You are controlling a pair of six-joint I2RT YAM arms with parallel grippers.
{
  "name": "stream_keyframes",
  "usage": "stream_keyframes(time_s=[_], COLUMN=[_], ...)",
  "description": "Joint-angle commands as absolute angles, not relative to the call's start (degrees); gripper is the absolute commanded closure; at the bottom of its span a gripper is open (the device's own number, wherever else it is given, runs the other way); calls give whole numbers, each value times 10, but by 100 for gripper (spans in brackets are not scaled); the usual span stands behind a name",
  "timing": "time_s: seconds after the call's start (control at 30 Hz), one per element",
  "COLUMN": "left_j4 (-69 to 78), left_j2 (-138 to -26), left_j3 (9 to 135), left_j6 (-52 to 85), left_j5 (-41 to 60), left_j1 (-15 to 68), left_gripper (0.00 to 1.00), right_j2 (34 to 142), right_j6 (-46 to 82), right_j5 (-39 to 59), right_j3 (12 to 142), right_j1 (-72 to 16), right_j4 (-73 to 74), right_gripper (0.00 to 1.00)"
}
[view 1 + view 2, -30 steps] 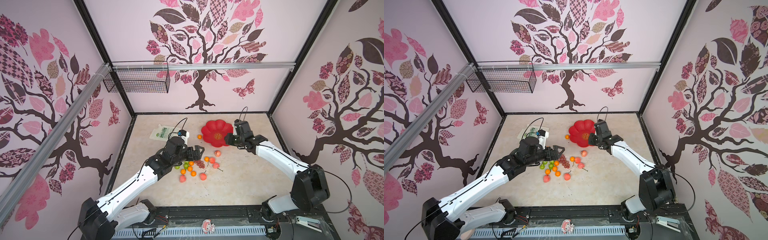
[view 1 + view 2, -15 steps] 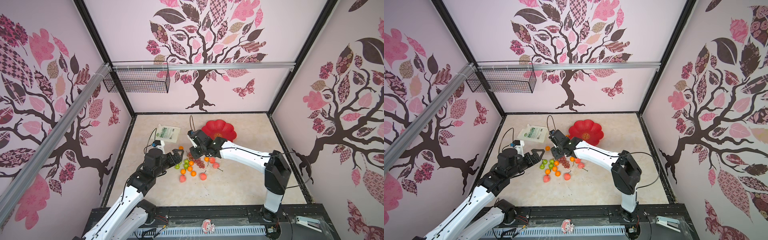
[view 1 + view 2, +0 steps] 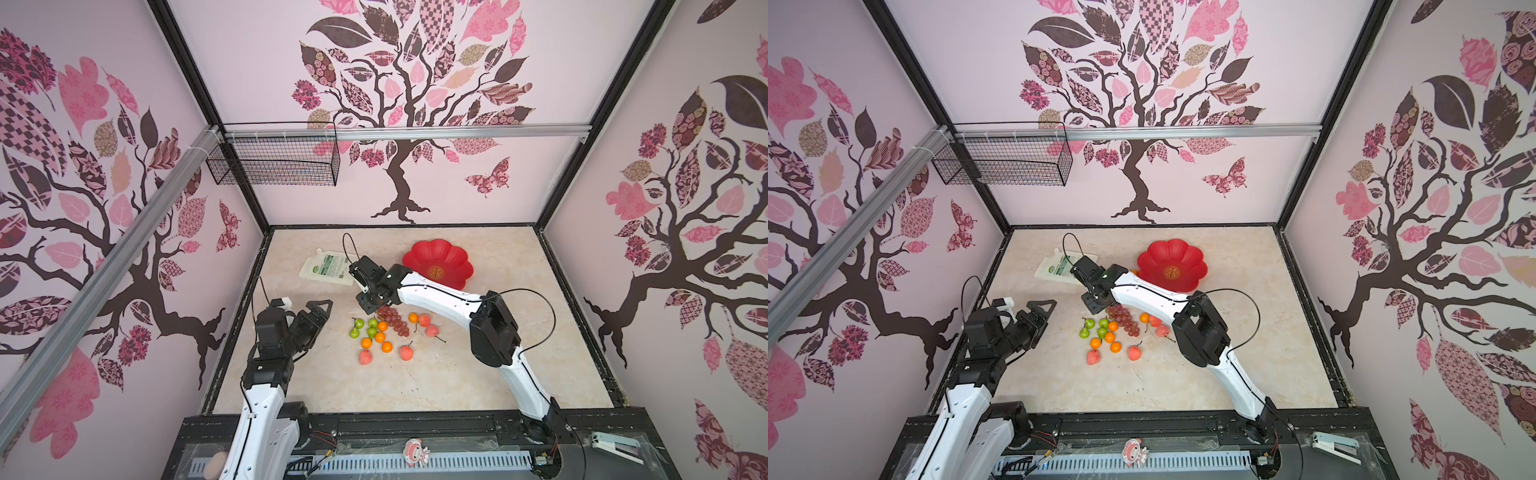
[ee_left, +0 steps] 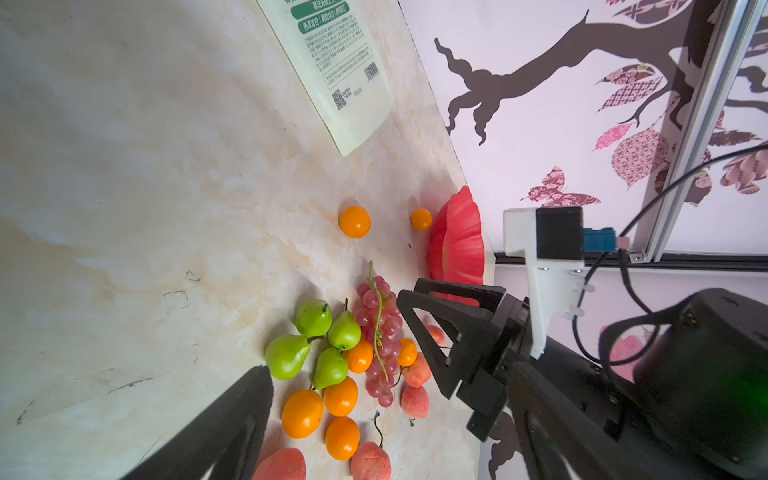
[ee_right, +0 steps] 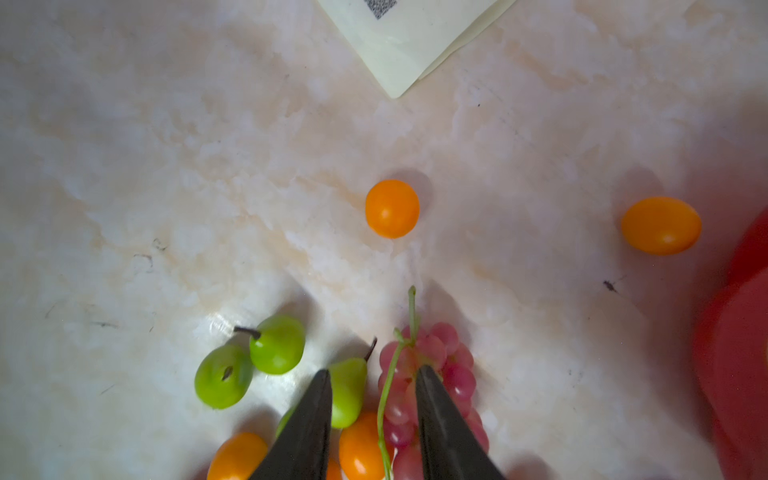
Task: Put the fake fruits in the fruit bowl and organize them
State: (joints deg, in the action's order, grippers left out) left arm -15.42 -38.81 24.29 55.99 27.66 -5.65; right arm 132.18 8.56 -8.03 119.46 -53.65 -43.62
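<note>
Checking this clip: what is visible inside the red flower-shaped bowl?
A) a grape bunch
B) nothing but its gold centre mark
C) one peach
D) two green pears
B: in a top view the fruit bowl shows only bare red around the gold mark; the grape bunch and green pears lie on the table.

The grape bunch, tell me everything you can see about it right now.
The grape bunch is a reddish-pink cluster of glossy, plastic-looking beads on a thin green stem. It lies flat on the marbled tabletop, beside a green pear and an orange ball. The right gripper hovers open astride its stem end; contact is unclear.
</note>
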Motion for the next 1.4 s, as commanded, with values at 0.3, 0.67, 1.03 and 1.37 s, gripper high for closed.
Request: stream_keyframes(time_s=[0.3,0.67,1.03,1.37], left_j4=[-98,-95,-107,-129], left_j2=[-442,-461,-459,-450], left_j3=[237,235,235,232], left_j6=[548,530,523,511], left_j5=[335,343,340,334], left_j1=[-83,-98,-99,-100], left_gripper=[8,8,8,7], right_j2=[1484,1537,1541,1542], right_j6=[54,33,29,29], right_j5=[-149,-191,-195,-185], right_j3=[1389,1447,1449,1449], right_j1=[-538,-538,-538,-539], right_j4=[-542,-579,-595,-606], right_gripper=[65,63,66,68])
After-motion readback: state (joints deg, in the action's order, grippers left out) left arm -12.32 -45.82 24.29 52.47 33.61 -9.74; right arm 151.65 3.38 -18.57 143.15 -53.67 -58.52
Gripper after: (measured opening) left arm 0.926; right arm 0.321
